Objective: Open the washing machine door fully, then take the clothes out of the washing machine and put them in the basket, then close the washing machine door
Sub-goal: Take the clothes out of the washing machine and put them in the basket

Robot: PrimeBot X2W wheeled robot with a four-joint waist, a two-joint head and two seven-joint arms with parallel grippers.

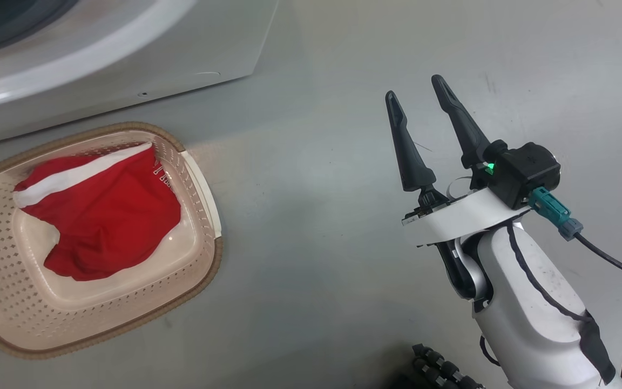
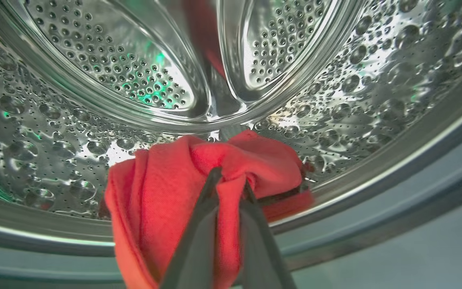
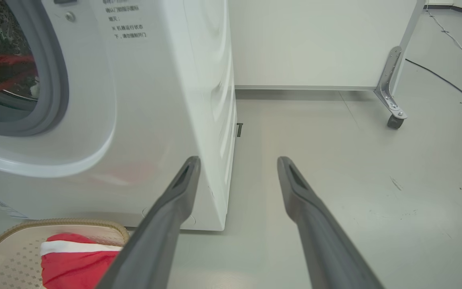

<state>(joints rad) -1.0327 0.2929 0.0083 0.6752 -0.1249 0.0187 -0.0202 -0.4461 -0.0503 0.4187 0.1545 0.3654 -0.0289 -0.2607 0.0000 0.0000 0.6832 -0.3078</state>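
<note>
left gripper pinches red clothes inside the drum

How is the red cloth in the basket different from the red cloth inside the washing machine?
The basket cloth lies spread loose in the basket; the drum cloth is bunched up inside the washing machine. Nothing holds the basket cloth; the left claw pinches the drum cloth. The basket cloth shows a white band; the drum cloth shows none here. Both are bright red fabric.
</note>
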